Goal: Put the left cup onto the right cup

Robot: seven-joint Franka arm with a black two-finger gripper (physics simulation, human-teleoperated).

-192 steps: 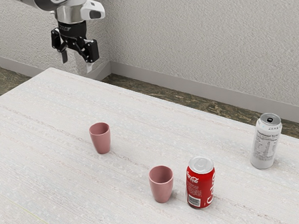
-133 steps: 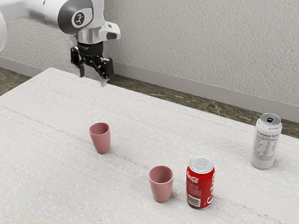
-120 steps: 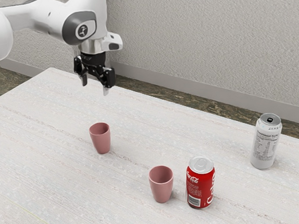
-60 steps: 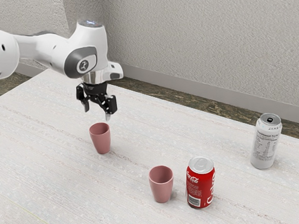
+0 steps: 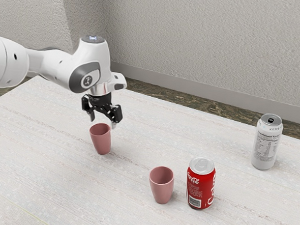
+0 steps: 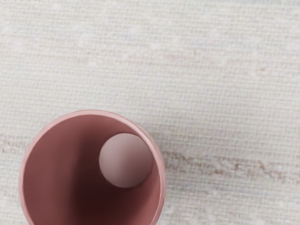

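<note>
Directly beneath tool [image 5: 102,120]: left cup [image 5: 101,139], upright, mouth up, rim just under fingertips. Tool spread wide, holding nothing. Right cup [image 5: 161,184] well apart, 1 bench.

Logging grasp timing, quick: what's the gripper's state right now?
Gripper: open, holding nothing, poised just over the left cup.
</note>
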